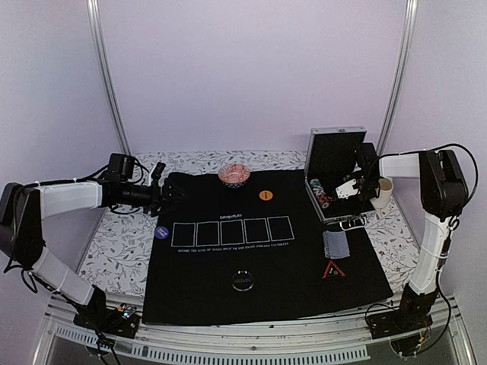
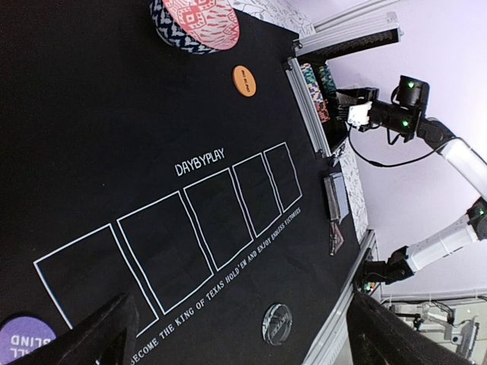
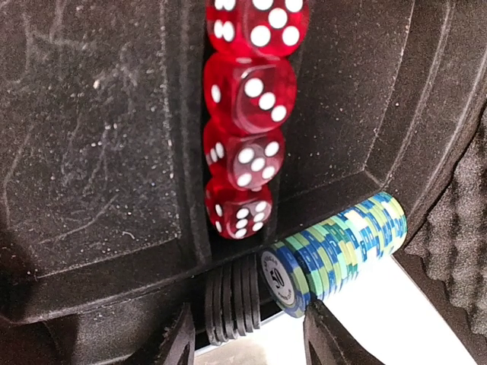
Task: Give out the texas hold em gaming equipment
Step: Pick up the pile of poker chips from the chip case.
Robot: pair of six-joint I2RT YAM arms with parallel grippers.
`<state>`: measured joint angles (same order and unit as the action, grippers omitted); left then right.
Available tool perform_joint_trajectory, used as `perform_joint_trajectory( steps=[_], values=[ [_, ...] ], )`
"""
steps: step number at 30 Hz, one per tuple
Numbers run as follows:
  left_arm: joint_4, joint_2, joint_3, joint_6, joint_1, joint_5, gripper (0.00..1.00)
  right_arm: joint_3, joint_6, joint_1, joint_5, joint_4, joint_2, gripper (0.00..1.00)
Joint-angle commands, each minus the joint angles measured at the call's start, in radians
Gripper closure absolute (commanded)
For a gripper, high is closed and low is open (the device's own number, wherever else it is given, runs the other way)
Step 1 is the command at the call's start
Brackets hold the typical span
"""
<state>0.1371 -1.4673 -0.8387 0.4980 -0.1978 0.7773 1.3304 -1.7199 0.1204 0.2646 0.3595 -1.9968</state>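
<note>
The right jaws are standing partly apart inside the silver case (image 1: 335, 148), straddling a short stack of black chips (image 3: 230, 300) and the near end of a teal-striped chip row (image 3: 335, 247). Whether they are pressing on either, I cannot tell. Red dice (image 3: 247, 99) are lying in a slot just beyond. The left jaws are gaping wide, holding nothing, hovering at the black mat's (image 1: 228, 296) left edge near the blue button (image 1: 160, 233). Also lying on the mat are the orange button (image 1: 265, 195), the black button (image 1: 243, 280) and the card deck (image 1: 335, 243) just beside the case, with the triangle (image 1: 333, 270) on the deck's near side.
</note>
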Motion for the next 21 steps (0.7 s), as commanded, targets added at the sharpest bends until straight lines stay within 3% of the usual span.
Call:
perform_joint_trajectory(
  steps=[1,9,21],
  values=[
    [0.002,-0.002,-0.020,-0.009,0.005,0.011,0.02,-0.022,0.011,-0.016,0.036,0.076,-0.063,0.49],
    [0.002,-0.002,-0.021,-0.010,0.005,0.019,0.02,-0.031,0.008,-0.016,0.022,0.065,-0.023,0.42],
    [0.002,-0.002,-0.022,-0.009,0.006,0.020,0.02,-0.086,0.000,-0.015,0.002,0.050,0.033,0.44]
  ],
)
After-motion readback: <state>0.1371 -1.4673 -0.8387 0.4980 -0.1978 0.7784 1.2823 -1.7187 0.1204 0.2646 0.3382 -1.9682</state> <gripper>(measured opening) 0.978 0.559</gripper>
